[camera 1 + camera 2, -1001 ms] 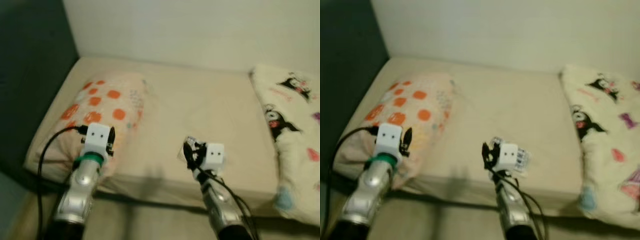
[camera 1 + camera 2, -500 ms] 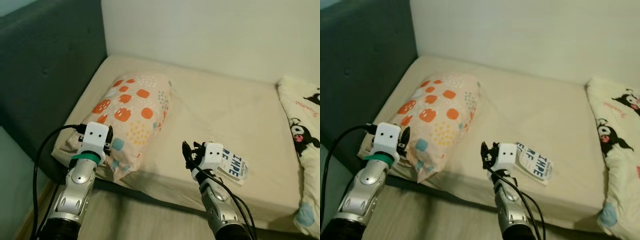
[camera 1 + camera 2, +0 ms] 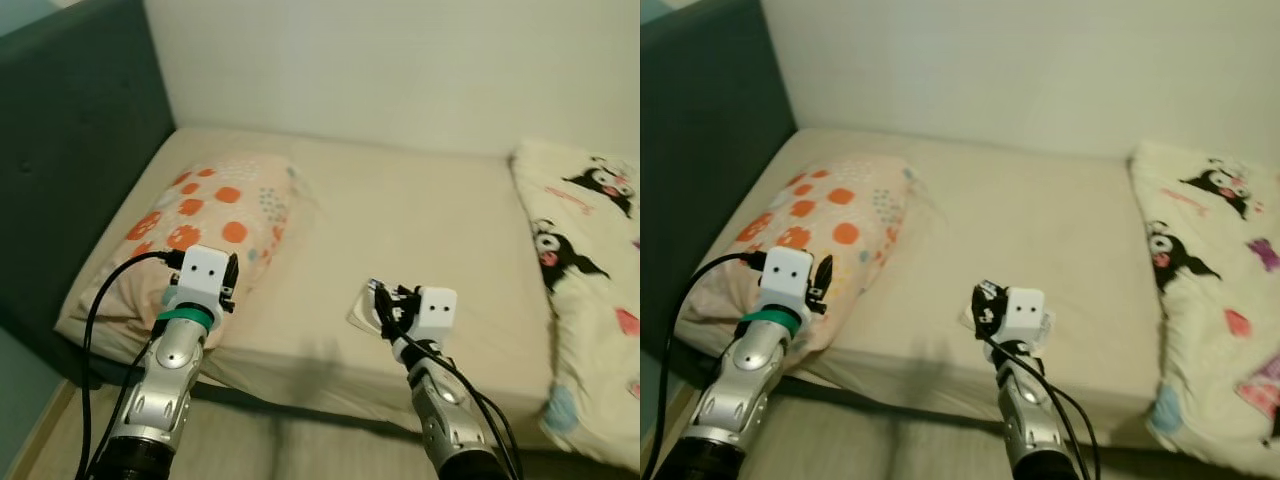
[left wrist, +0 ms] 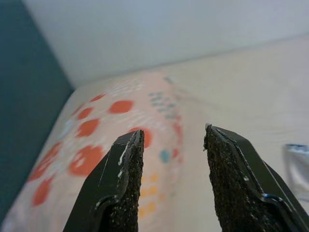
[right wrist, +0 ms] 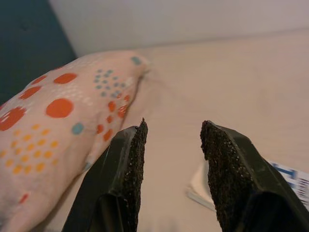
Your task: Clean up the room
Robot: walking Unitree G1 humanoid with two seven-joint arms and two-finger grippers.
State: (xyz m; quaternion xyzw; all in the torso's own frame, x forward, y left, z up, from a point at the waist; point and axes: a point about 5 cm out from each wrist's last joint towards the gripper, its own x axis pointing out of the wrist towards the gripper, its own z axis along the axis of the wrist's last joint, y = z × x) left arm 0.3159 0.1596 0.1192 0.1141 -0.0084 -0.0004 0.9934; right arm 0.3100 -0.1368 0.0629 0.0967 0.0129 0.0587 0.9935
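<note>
Right gripper (image 5: 170, 159) hovers, fingers apart, over bed (image 3: 420, 220).

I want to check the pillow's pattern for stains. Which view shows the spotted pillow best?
The left eye view: the whole pillow lies at the bed's head end, only its near corner behind the left gripper. The right eye view is similar. Both wrist views crop it behind black fingers.

White printed packet (image 5: 289, 179) lies flat on bed (image 3: 420, 230) (partly hidden).
</note>
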